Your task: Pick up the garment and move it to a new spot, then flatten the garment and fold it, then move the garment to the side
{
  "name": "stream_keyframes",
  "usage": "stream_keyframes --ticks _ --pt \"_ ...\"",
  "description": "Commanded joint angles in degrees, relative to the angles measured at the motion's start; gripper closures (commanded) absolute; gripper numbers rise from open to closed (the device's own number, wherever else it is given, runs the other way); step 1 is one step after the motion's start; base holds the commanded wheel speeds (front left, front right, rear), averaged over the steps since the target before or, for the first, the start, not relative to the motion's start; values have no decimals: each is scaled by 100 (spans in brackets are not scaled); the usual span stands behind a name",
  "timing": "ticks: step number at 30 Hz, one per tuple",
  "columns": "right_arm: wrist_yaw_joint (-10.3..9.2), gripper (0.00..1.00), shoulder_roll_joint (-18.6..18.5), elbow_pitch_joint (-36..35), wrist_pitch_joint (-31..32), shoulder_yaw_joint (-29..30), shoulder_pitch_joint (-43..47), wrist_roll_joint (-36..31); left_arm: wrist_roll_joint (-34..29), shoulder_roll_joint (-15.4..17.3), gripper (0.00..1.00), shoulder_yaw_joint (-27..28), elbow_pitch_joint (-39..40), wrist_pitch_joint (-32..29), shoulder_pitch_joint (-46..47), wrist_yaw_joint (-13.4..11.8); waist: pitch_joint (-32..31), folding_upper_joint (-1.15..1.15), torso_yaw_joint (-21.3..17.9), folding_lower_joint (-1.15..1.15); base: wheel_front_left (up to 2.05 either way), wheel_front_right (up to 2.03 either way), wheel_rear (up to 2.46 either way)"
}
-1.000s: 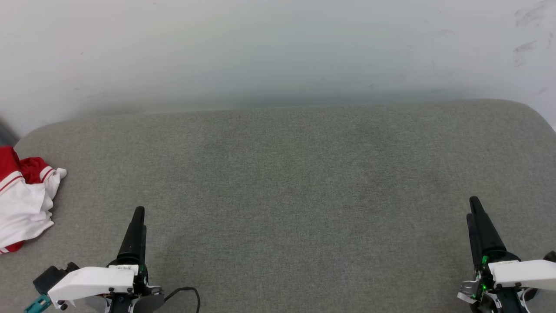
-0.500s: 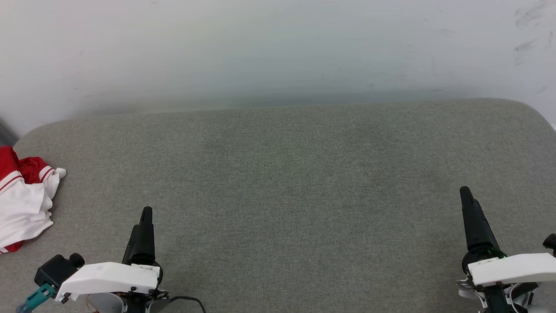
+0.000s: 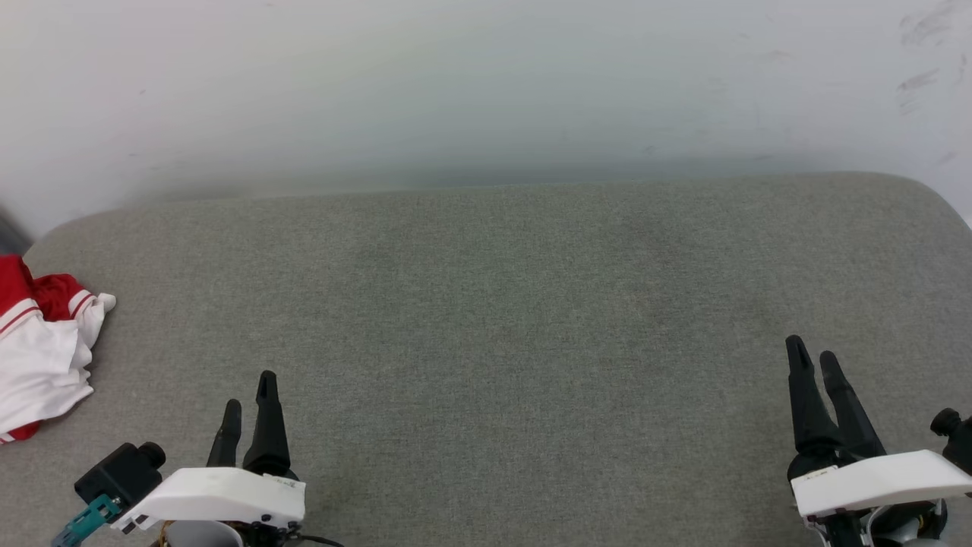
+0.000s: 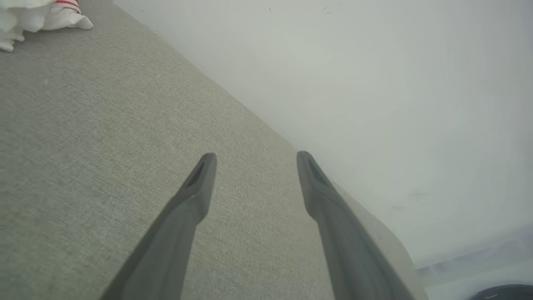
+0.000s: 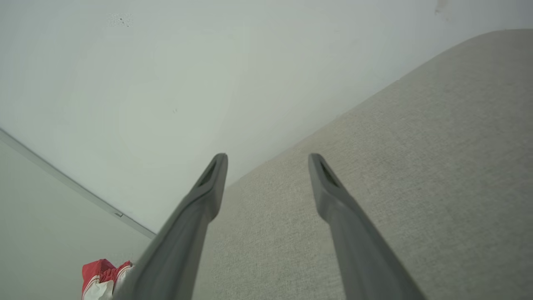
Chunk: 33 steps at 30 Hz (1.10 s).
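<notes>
Along the far edge of the grey fabric-covered counter [image 3: 486, 304] rises a pale wall [image 3: 486, 76], scuffed toward the right. The garment [image 3: 38, 357] lies crumpled at the counter's left edge, red and white folds bunched together. The left gripper [image 3: 249, 392] hangs over the counter's near left part, fingers spread and empty. The right gripper [image 3: 811, 349] hangs over the counter's near right part, likewise spread and empty, well apart from the garment.
</notes>
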State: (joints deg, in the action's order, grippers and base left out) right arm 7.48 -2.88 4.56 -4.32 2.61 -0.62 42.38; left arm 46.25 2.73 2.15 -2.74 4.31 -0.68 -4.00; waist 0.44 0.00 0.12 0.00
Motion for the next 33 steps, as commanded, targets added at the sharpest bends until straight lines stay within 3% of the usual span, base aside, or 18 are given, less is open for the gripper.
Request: stream_keyframes --ticks 1,33 --pt "1 0 -5 -74 -55 -9 -9 -189 -174 13 0 -24 109 62 24 -20 -1 0 3 0 0 0 0" --pt "1 0 -2 -294 -569 -75 275 -2423 -2339 21 0 -392 320 573 -364 -151 -44 0 23 0 0 0 0"
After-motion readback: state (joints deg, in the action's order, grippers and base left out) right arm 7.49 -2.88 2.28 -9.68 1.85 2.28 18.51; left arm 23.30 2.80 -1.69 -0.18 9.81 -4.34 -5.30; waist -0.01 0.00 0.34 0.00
